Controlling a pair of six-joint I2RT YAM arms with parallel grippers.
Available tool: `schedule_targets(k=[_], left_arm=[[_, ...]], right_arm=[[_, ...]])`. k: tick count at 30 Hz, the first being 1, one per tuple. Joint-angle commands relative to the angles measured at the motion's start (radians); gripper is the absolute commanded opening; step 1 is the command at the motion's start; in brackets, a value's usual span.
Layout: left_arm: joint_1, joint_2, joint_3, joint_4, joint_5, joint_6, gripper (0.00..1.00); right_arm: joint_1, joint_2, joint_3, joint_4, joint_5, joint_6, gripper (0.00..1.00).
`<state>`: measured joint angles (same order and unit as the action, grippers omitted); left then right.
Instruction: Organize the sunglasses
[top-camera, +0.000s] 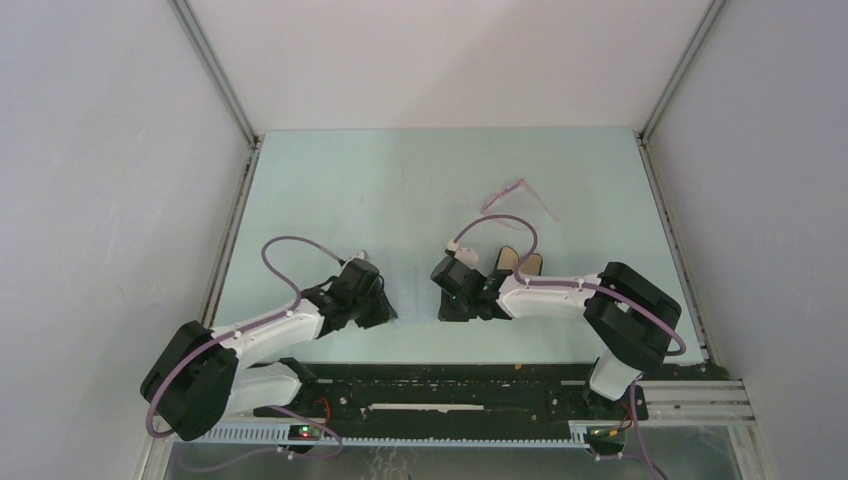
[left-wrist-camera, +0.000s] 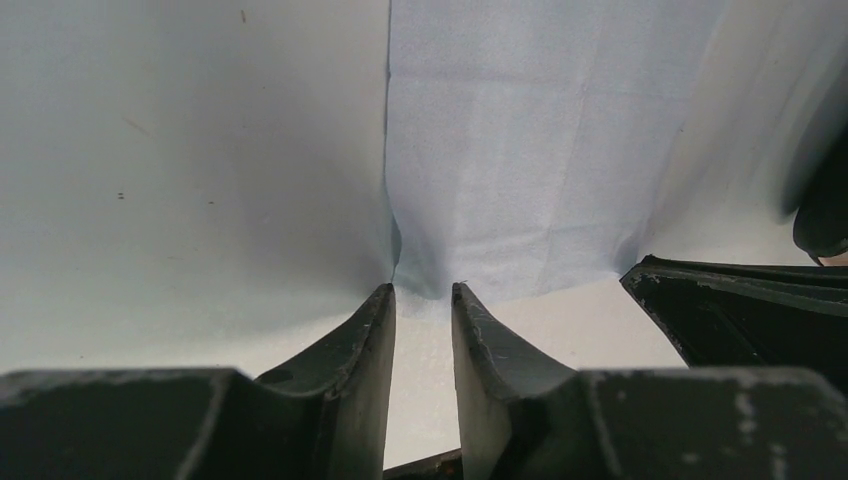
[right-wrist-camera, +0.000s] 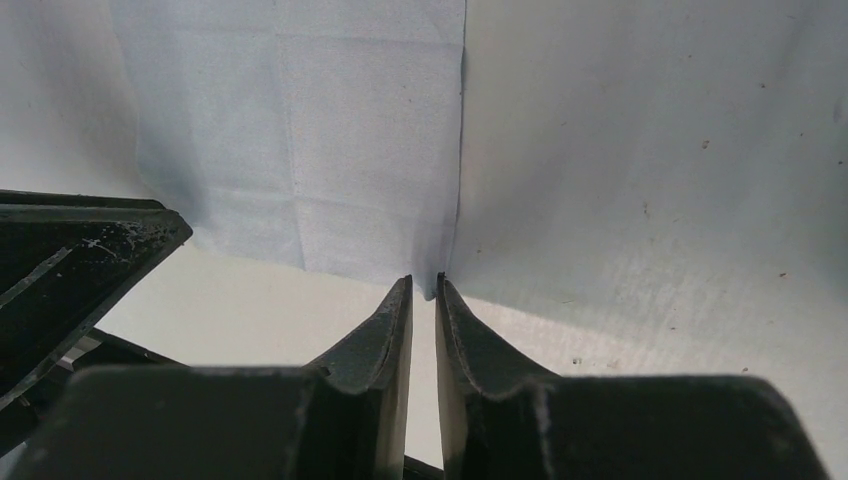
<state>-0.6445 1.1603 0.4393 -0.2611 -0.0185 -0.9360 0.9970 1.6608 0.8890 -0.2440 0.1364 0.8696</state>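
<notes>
Pale green tabletop (top-camera: 330, 180) carries the sunglasses (top-camera: 519, 198) at about 1 o'clock from centre, well apart from both arms, apparently left aside while the light blue cloth (left-wrist-camera: 520, 150) is handled. Both arms reach low toward the middle at about 6 o'clock, wrists turned inward and facing each other. The left gripper (left-wrist-camera: 423, 292) is closing on a bottom corner of the cloth, its jaws narrowly apart, and the right gripper (right-wrist-camera: 425, 285) nips the opposite corner, likely to hold the sheet taut, with the black case (right-wrist-camera: 70, 250) just beside.

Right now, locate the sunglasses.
In the top view the sunglasses lie on the table's far right part, beyond the right claw and apart from it.
</notes>
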Motion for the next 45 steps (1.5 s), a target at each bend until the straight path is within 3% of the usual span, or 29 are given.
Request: schedule_targets(k=[1, 6, 10, 13, 19, 26, 30, 32, 36, 45], left_arm=[[-0.015, 0.039, -0.010, -0.021, -0.002, -0.001, 0.32], [-0.017, 0.052, -0.008, -0.015, 0.002, 0.005, 0.30], [-0.018, 0.053, -0.010, -0.019, 0.002, 0.003, 0.22], [-0.020, 0.044, -0.013, -0.029, -0.007, -0.001, 0.11], [-0.019, 0.030, -0.012, -0.046, -0.012, -0.006, 0.00], [-0.022, 0.024, -0.011, -0.057, -0.013, -0.007, 0.01], [-0.025, 0.007, -0.012, -0.075, -0.018, -0.010, 0.23], [-0.024, -0.014, -0.017, -0.082, -0.028, -0.016, 0.26], [-0.025, -0.040, -0.025, -0.091, -0.037, -0.021, 0.27], [-0.027, -0.032, -0.030, -0.089, -0.034, -0.023, 0.21]], right_arm=[[0.003, -0.001, 0.002, 0.018, 0.012, 0.003, 0.22], [0.002, -0.001, 0.002, 0.019, 0.014, 0.004, 0.21], [0.002, 0.001, 0.002, 0.017, 0.013, 0.005, 0.21], [0.002, -0.004, 0.002, 0.017, 0.015, 0.002, 0.16], [0.006, -0.010, 0.002, 0.014, 0.014, -0.002, 0.03], [0.013, -0.017, 0.002, 0.003, 0.023, -0.001, 0.03], [0.017, -0.022, 0.002, -0.005, 0.032, 0.004, 0.20], [0.018, -0.018, 0.002, -0.007, 0.032, 0.007, 0.26], [0.020, -0.009, 0.002, -0.004, 0.030, 0.009, 0.30], [0.024, -0.003, 0.002, 0.006, 0.016, 0.006, 0.28]])
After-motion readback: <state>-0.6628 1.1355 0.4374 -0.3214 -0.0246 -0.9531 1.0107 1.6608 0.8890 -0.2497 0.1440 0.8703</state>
